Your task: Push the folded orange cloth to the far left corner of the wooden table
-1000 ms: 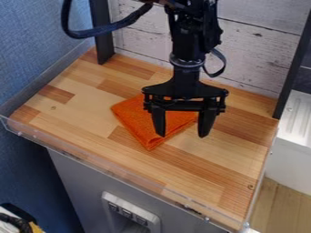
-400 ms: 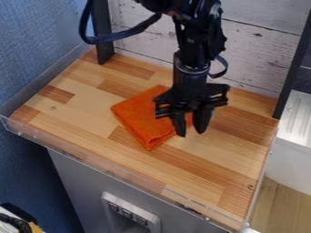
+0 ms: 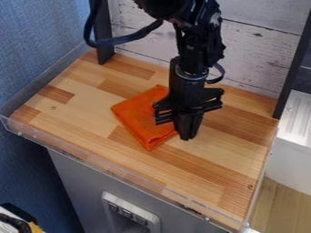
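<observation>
The black gripper [image 3: 187, 135] hangs over the middle of the wooden table, at the right edge of the folded orange cloth [image 3: 143, 117]. Its two fingers are together, pointing down, and no cloth can be made out between them. The cloth lies on the wood with one corner toward the front, and the gripper covers part of its right side. The fingertips do not touch the cloth.
The wooden tabletop [image 3: 224, 168] has a clear plastic lip [image 3: 109, 169] along its front. Dark upright posts stand at the back left and back right, before a whitewashed plank wall [image 3: 255, 50]. A white ribbed surface [image 3: 296, 118] is at the right.
The gripper has turned and its fingers, wide apart a second ago, have come together. It sits slightly lower. The cloth appears unmoved.
</observation>
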